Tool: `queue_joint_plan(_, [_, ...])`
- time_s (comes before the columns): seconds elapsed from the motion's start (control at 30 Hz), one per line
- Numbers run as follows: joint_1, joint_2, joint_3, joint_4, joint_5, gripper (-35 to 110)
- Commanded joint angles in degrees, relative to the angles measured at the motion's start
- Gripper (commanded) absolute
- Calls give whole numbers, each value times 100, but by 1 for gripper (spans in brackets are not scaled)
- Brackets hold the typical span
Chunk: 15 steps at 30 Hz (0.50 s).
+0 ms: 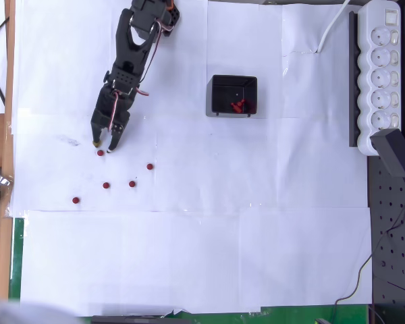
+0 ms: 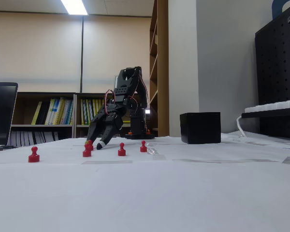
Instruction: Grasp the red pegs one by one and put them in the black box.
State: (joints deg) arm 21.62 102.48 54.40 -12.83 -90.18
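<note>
Scene: white paper-covered table, seen from overhead and from a low fixed view at table level.

Arm: black, reached down from the top left of the overhead view.

Gripper: open, fingertips spread and lowered close to the paper, nothing held; poised just above the nearest red peg, which sat at the gap between the tips without clearly touching either.

Same gripper from the low fixed view: angled down to the table, tips right beside a peg.

Pegs left on the table: five in the overhead view, namely the one at the gripper, one to its right, two lower down, and one furthest toward the lower left.

Black box: well apart to the right of the gripper in the overhead view, upright, open at the top.

Box contents: a small cluster of red pegs at the lower right of the inside; exact count too small to tell.

Progress: judged partly done, some pegs already boxed, five still to move.

Step in hand: likely closing on the nearest peg.

Side item: white power strip at the right edge.
</note>
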Motion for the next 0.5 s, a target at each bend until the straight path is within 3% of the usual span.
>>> queue_joint_plan(0.0, [105,167,281,-255,9,11])
queue_joint_plan(0.47, [114,413,527,-308,53,10])
